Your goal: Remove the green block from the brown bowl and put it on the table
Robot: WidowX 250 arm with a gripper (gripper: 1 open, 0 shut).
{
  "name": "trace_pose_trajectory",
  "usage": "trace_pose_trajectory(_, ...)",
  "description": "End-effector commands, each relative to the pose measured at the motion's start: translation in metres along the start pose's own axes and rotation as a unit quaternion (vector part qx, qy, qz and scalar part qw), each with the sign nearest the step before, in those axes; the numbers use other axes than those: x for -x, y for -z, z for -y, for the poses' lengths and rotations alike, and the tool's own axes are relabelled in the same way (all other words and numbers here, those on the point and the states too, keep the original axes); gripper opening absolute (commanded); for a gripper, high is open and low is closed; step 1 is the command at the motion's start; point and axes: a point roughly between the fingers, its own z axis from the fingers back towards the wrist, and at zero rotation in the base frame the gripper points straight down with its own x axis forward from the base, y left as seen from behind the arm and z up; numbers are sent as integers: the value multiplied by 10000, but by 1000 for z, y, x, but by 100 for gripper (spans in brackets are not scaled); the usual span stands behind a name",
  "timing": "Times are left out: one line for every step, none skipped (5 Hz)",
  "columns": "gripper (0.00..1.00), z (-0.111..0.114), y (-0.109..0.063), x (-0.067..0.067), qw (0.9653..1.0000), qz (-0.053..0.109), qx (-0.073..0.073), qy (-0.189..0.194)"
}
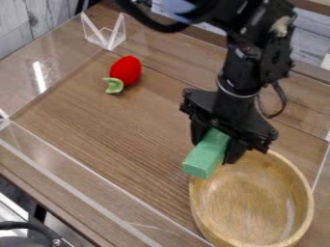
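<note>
Step in hand: carrying. The green block [206, 156] is out of the brown bowl [254, 205] and up in the air, so the lift is done and the placing is not.

Gripper: the gripper [221, 148] points down and is pinching the green block near its upper end, one dark finger [198, 126] on either side of it.

Where the block is: hanging tilted from the gripper, its lower end just outside the bowl's upper-left rim. It looks to be clear of both the rim and the tabletop [116, 130], though the gap beneath it is hard to judge from this angle.

Bowl: empty inside as far as can be seen, resting at the lower right corner of the tabletop.

Other things: a red strawberry toy [123, 71] lies well apart at the upper left; clear walls [45, 159] run along the tabletop's edges.

Free ground: bare wood lies left of the bowl, between it and the strawberry toy.

Next move calls for: probably a little more travel away from the rim, then a straight descent until the block's lower end meets the wood, and only then spreading the fingers.

Care needed: because the block hangs at a slant, it is likely to tip flat on release, so it should be let go far enough from the bowl not to fall against the rim.
</note>
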Motion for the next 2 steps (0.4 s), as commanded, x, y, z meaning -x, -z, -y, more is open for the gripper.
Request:
trace_pose_trajectory(0, -1, -9, -23, 9987, 315, 97, -382)
trace_pose_trajectory(0, -7, -9, -25, 9965, 400, 56, -727)
